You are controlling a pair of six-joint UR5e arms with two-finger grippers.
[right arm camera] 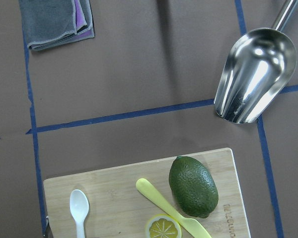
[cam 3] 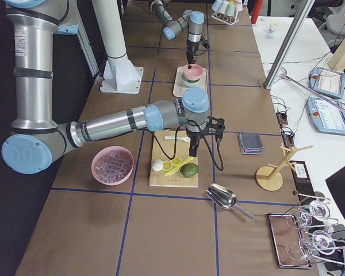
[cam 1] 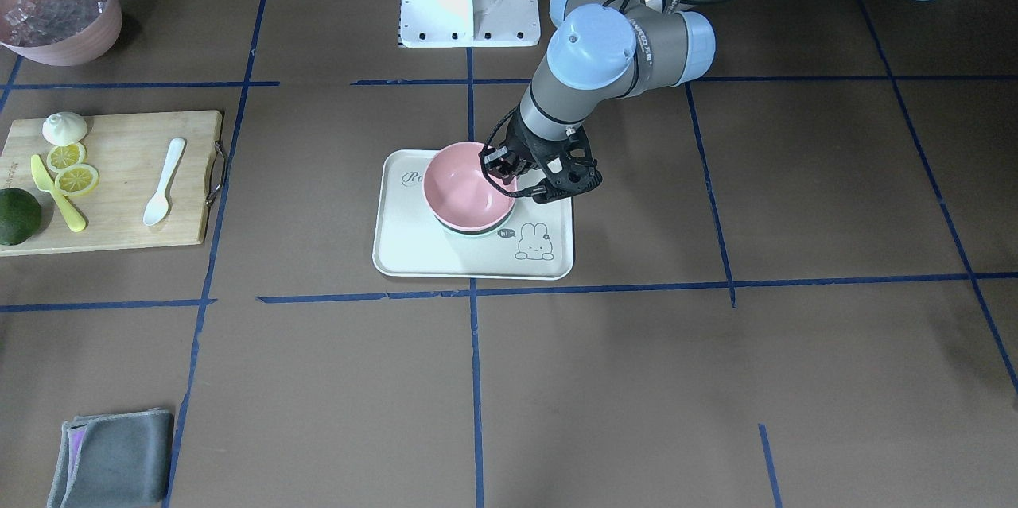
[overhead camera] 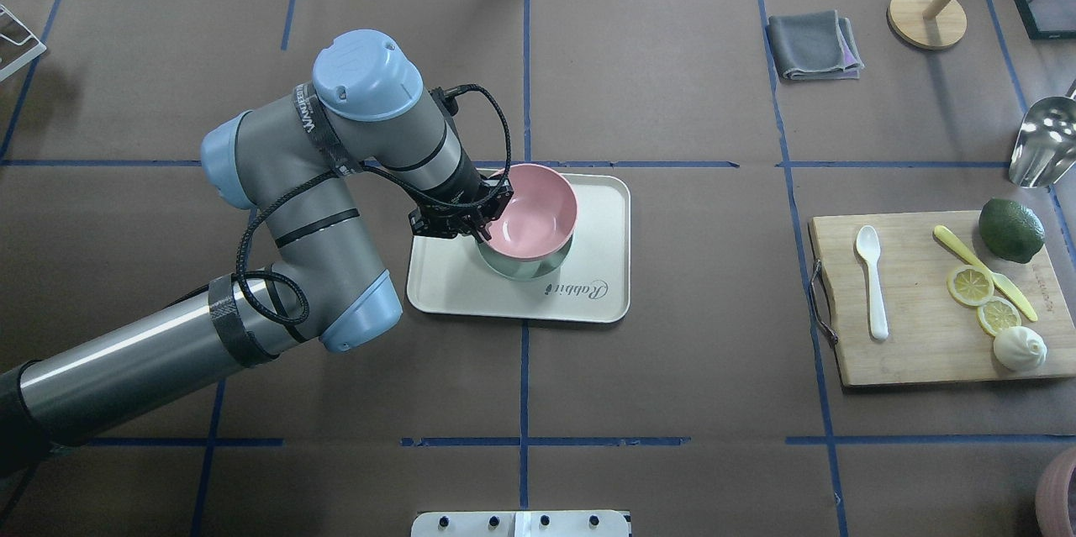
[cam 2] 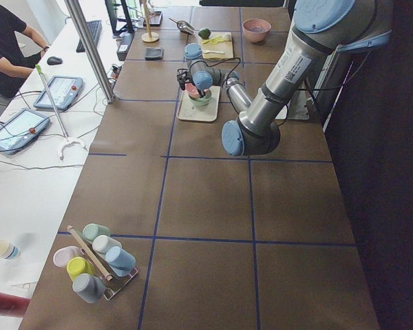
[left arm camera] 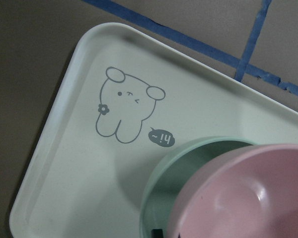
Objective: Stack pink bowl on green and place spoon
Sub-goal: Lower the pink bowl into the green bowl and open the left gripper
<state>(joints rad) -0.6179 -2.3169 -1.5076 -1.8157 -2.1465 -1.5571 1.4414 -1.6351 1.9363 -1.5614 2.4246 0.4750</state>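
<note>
Nearest the overhead camera, the left arm (overhead camera: pixel 168 352) comes in from the lower left corner, folds at its blue-capped joints and reaches down to the middle of the brown worktop (overhead camera: pixel 672 402). The left hand (overhead camera: pixel 479 222) sits at the left side of the pink bowl (overhead camera: pixel 534 213). Its fingers are closed over the rim, so the hand is clamped on the bowl. The pink bowl rides on top of the green bowl (overhead camera: pixel 517 266), whose mint wall shows beneath it. In the left wrist view the pink bowl sits offset over the green one's mouth, leaving part of the green rim uncovered. Both stand on a pale tray (overhead camera: pixel 588 293) printed with a rabbit, which lies across a blue tape line.

Further right, a folded grey cloth (overhead camera: pixel 814 45) lies toward the far edge, with a round wooden stand (overhead camera: pixel 925 16) beside it. Well apart from the tray lies a wooden cutting board (overhead camera: pixel 916 360). The spoon (overhead camera: pixel 872 281) lies flat at the board's left end, scoop pointing away from the robot. To its right are a yellow knife (overhead camera: pixel 983 272), two lemon slices (overhead camera: pixel 969 285), a white bun-shaped piece (overhead camera: pixel 1019 348) and a dark green fruit (overhead camera: pixel 1011 229). A metal scoop (overhead camera: pixel 1042 142) lies beyond the board at the right edge.

From the right-end camera, the right hand (cam 3: pixel 191 154) hangs over the board near the spoon. Its fingers are apart.
</note>
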